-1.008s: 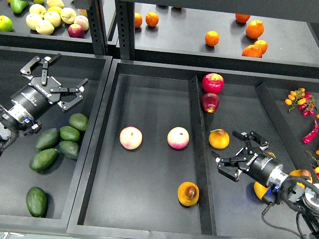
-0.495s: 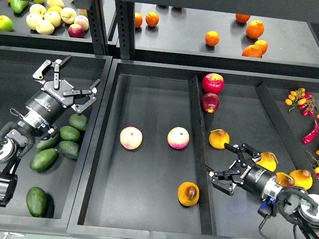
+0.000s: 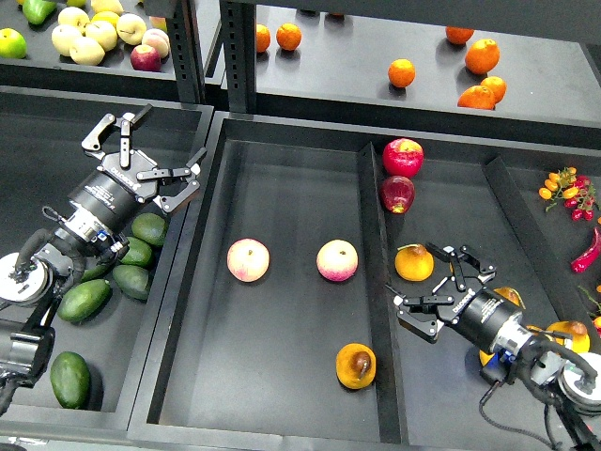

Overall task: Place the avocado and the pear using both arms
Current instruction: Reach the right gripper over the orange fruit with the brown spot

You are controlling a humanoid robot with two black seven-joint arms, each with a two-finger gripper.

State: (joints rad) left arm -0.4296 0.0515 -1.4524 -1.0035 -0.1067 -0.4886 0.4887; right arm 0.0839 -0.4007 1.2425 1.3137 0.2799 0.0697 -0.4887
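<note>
Several dark green avocados lie in the left bin, the nearest avocado [image 3: 148, 228] just below my left arm. My left gripper [image 3: 174, 133] is open and empty, above the bin's right wall, up and right of the avocados. One pear [image 3: 413, 262] lies in the right compartment next to the divider. My right gripper [image 3: 413, 280] is open and empty, its fingertips [image 3: 430, 249] at the pear's near right side. Another pear [image 3: 356, 365], with a dark spot, lies in the middle tray's front. More yellow-orange fruits [image 3: 508, 296] are partly hidden behind my right arm.
Two pale pink-yellow fruits [image 3: 248, 259] [image 3: 336, 260] lie mid-tray. Two red apples [image 3: 402, 157] sit at the back by the divider [image 3: 373, 282]. Oranges [image 3: 401, 72] and apples [image 3: 86, 38] are on the back shelf. Red chillies [image 3: 587, 249] lie far right.
My left gripper has moved right, from over the left bin to its right wall. My right gripper rose slightly and stayed near the pear by the divider. No fruit moved.
</note>
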